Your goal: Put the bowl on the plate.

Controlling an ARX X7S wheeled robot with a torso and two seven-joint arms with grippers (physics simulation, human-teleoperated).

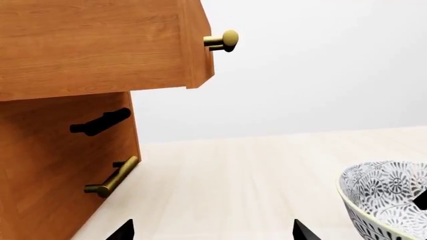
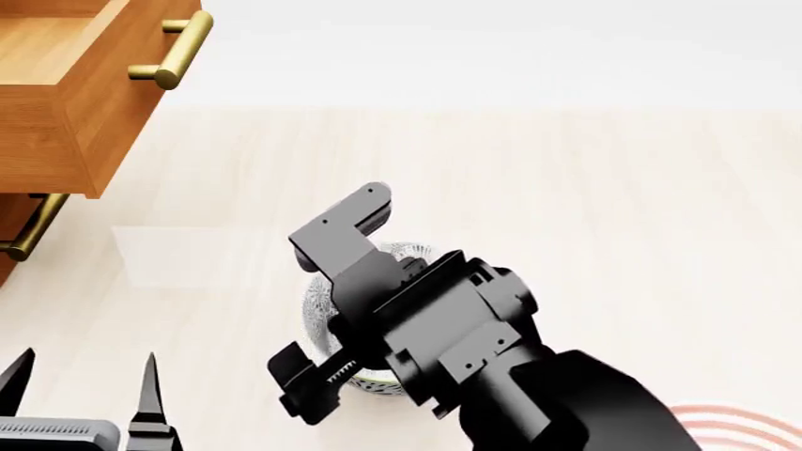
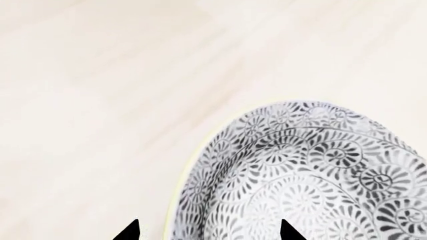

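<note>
Sitting on the pale wooden tabletop [image 2: 527,169], near the middle and mostly hidden in the head view: the bowl [image 3: 300,175], deep and round, patterned in dense grey florals inside and out, with a pale rim. Hanging directly above it, the right gripper [image 3: 208,232], fingers spread wide, one black tip [image 3: 130,232] lying outside the rim over bare table, the other over the patterned interior; gripping nothing. Whether the tips are touching the ceramic cannot be told. Covering most of the bowl in the head view, the dark right arm [image 2: 426,319], reaching in from the near right. Peeking into the near right corner, a sliver of the plate [image 2: 739,423], white with red rings, well apart from the bowl. Waiting at the near left, the left gripper [image 2: 82,385], its two pointed fingers parted and holding nothing, hovering above the table left of the bowl. Standing at the far left, a wooden cabinet [image 2: 56,103], upper drawer pulled out, showing a brass bar handle [image 2: 173,52]; below it, a second brass handle [image 2: 32,230] on the lower front.
</note>
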